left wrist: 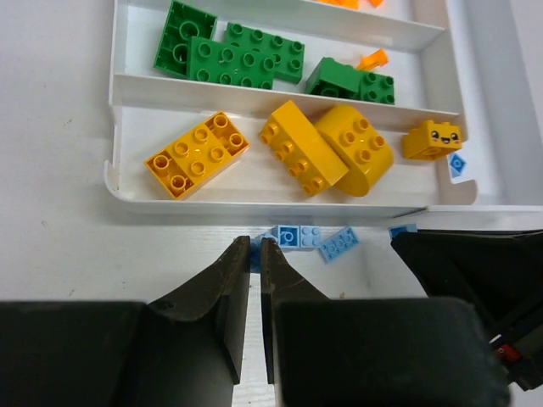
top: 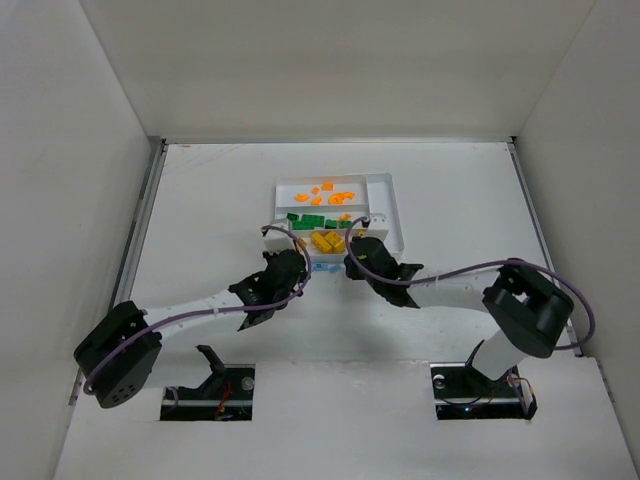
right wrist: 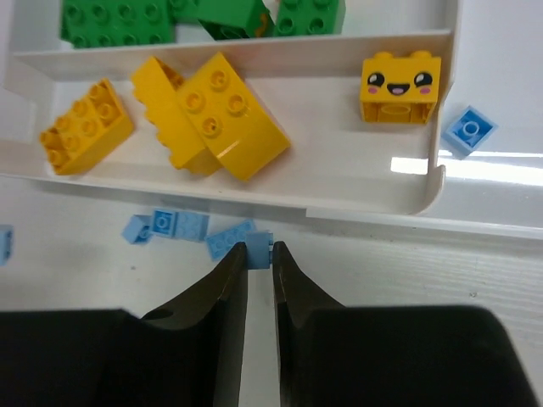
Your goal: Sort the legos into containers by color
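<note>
The white tray (top: 392, 205) holds orange legos (top: 330, 195) in its far section, green legos (left wrist: 229, 55) in the middle one and yellow legos (left wrist: 301, 158) in the near one. One light blue lego (right wrist: 467, 130) lies in the narrow crosswise section. Several light blue legos (left wrist: 338, 244) lie on the table along the tray's near rim. My left gripper (left wrist: 255, 246) is shut on a small blue lego (left wrist: 254, 256) above the table. My right gripper (right wrist: 260, 248) is shut on a light blue lego (right wrist: 260, 254) just in front of the rim.
Both arms meet close together in front of the tray; the right gripper's dark body (left wrist: 475, 271) sits just right of the left one. White walls enclose the table on three sides. A small orange piece (left wrist: 372, 59) lies among the green legos.
</note>
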Robot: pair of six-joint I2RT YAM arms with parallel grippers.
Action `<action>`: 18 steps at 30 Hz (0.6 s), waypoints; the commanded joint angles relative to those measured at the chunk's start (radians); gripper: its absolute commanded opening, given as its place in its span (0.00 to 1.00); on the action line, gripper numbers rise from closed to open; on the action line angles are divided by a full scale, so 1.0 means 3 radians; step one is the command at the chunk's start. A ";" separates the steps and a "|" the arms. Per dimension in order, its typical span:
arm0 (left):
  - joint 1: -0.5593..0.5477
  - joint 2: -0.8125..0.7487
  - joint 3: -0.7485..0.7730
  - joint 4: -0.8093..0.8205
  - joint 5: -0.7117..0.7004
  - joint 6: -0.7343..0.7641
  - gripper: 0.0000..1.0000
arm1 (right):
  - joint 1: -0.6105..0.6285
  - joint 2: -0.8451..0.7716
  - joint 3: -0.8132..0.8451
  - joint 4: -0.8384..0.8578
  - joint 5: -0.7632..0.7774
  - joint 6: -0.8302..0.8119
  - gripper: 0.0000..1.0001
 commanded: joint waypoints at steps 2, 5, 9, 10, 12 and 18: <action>-0.0091 -0.0136 0.0183 -0.0129 -0.0024 -0.0040 0.07 | 0.0015 -0.0395 -0.0045 -0.0044 0.0069 0.0006 0.19; -0.0188 -0.0116 0.0346 -0.0134 0.0002 -0.0045 0.07 | -0.0102 -0.0589 -0.0060 -0.0151 0.0063 -0.0050 0.19; -0.0306 -0.0055 0.0541 -0.0109 0.0017 0.0001 0.07 | -0.0373 -0.0712 -0.0055 -0.0223 0.0033 -0.0087 0.20; -0.0326 -0.0029 0.0587 -0.0104 0.0017 0.0006 0.07 | -0.0470 -0.0707 -0.0040 -0.0228 0.0013 -0.0097 0.20; -0.0367 0.0042 0.0694 -0.0099 0.0017 0.0017 0.07 | -0.0583 -0.0677 -0.0010 -0.0258 0.0022 -0.0107 0.20; -0.0439 0.0349 0.1001 -0.0002 0.0038 0.0093 0.07 | -0.0783 -0.0626 -0.0020 -0.0294 0.0135 -0.0056 0.29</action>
